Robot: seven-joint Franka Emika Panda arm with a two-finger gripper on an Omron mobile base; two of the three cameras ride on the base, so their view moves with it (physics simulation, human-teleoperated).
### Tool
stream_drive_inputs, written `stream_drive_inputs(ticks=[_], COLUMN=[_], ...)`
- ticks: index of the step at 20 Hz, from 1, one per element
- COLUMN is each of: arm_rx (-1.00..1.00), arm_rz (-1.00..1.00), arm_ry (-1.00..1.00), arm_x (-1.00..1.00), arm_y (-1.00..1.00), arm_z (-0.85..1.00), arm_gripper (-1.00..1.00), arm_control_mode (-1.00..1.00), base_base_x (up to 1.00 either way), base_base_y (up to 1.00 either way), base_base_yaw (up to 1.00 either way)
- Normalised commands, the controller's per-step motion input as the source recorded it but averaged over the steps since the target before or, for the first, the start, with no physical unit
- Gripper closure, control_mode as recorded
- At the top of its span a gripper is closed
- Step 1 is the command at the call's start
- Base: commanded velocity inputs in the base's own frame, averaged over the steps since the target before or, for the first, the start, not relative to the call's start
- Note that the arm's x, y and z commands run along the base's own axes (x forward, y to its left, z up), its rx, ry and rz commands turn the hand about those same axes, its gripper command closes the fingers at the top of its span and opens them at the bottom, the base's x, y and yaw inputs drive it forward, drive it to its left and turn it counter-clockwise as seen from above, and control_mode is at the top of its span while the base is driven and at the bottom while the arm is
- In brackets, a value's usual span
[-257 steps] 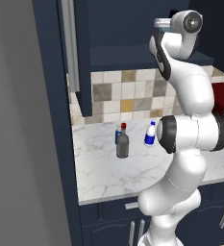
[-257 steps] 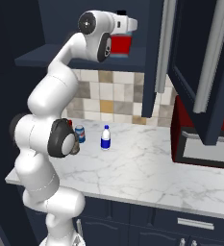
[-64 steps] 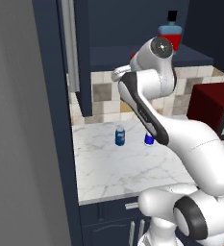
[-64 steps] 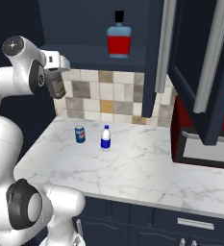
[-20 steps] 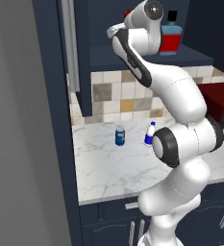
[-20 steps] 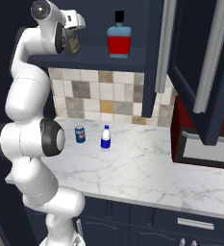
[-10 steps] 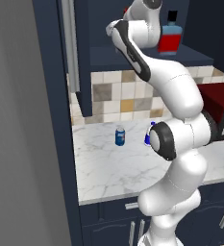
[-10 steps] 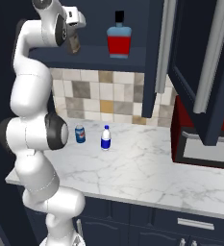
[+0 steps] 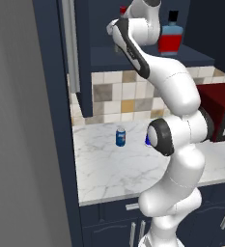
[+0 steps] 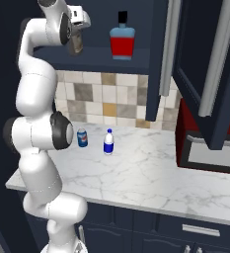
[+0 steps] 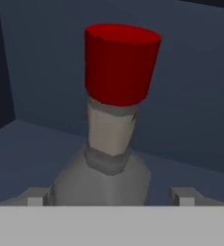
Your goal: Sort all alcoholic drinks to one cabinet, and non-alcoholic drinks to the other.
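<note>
- Fingertips (image 11: 35,198) stand spread on either side of the grey-brown bottle (image 11: 114,129), a visible gap at the right side only: the grasp is released.
- Gripper (image 10: 76,43) sits high in the open upper cabinet (image 10: 104,63), the bottle upright on its shelf, left of the square red bottle (image 10: 122,41).
- Below that cabinet, on the marble counter (image 10: 151,173): blue can (image 10: 82,137) and white bottle (image 10: 108,142), side by side, not yet sorted.
- Risk: a sideways or tilted withdrawal could clip the red cap (image 11: 121,62), toppling the tall, slim bottle off the shelf edge.
</note>
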Motion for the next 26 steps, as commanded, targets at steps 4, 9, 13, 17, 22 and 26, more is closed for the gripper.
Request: stream_drive_inputs(ticks=[4, 9, 13, 17, 22, 26], arm_rx=[-0.01, 0.0, 0.0, 0.0, 0.0, 0.01], arm_rz=[0.0, 0.0, 0.0, 0.0, 0.0, 0.0], arm_ry=[-0.04, -0.03, -0.01, 0.0, 0.0, 0.0], arm_x=[0.19, -0.02, -0.6, -0.97, -1.0, -1.0], arm_y=[-0.08, -0.01, 0.02, 0.09, 0.03, 0.0], arm_z=[-0.21, -0.11, -0.03, -0.38, -0.48, -0.58], arm_gripper=[-1.0, -1.0, -1.0, -1.0, -1.0, -1.0], arm_control_mode=[-1.0, -1.0, -1.0, -1.0, -1.0, -1.0], base_base_x=[0.0, 0.0, 0.0, 0.0, 0.0, 0.0], base_base_y=[0.0, 0.0, 0.0, 0.0, 0.0, 0.0], base_base_yaw=[0.0, 0.0, 0.0, 0.0, 0.0, 0.0])
